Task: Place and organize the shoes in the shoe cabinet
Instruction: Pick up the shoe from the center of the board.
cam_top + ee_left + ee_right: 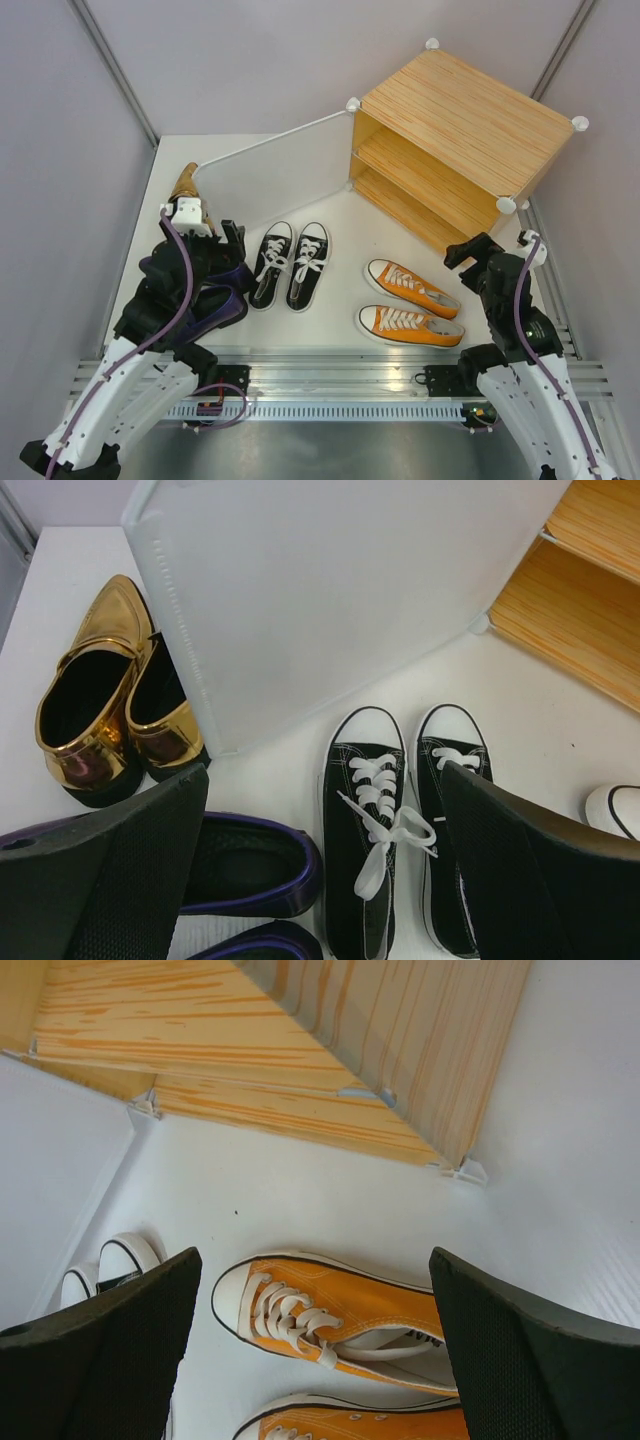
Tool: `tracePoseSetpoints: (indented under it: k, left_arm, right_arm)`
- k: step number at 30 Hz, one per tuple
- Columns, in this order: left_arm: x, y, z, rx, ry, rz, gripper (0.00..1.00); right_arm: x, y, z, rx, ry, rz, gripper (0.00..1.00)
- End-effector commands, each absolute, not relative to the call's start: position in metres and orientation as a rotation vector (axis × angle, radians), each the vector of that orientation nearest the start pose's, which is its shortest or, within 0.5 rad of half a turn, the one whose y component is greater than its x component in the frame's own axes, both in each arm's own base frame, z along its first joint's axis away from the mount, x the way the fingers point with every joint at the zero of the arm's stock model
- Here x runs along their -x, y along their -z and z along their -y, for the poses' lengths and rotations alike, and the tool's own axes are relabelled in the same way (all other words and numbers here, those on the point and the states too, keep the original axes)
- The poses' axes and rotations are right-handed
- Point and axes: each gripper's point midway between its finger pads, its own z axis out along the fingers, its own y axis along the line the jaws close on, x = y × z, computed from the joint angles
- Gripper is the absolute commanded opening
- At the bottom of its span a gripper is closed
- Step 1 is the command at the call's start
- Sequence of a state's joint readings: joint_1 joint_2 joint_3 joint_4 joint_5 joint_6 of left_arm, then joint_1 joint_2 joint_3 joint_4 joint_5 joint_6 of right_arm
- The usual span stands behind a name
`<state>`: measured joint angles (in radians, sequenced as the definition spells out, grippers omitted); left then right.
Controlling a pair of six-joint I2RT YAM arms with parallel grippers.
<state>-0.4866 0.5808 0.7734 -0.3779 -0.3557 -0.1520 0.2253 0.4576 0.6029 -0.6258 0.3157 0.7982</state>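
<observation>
While the shoes (290, 265) sit outside the shoe cabinet (470, 120), left end effector (322, 775) and right end effector (312, 1255) gape open.

I get bright, even, diffuse light in all three views. Shadows faint, soft-edged. White counter (345, 235) near washed out. Mirror glints on gold pumps (95, 705), left of left wrist frame.
</observation>
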Motion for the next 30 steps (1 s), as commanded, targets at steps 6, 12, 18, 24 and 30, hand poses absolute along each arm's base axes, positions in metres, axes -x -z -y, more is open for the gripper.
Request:
tracePoseSetpoints:
  k: [6,12,18,24,30]
  left_arm:
    - [-0.250,-0.293,0.085,-0.073,0.238,-1.727,1.00]
    - [-0.248,-0.289,0.109,-0.183,0.341,-1.753,1.00]
    - [-0.236,-0.272,0.160,-0.387,0.567,-1.823,0.96]
    - [-0.227,-0.243,0.193,-0.414,0.725,-1.995,0.91]
    - [-0.200,-0.200,0.210,-0.323,0.830,-2.215,0.81]
  right_arm:
    - [-0.218,-0.225,-0.024,-0.641,-0.379,-1.739,0.98]
    - [-0.205,-0.249,-0.037,-0.495,-0.458,-1.684,0.98]
    - [-0.205,-0.249,-0.046,-0.445,-0.496,-1.692,0.98]
    - [-0.204,-0.246,-0.053,-0.395,-0.517,-1.714,0.98]
    - [-0.197,-0.251,-0.057,-0.370,-0.564,-1.674,0.98]
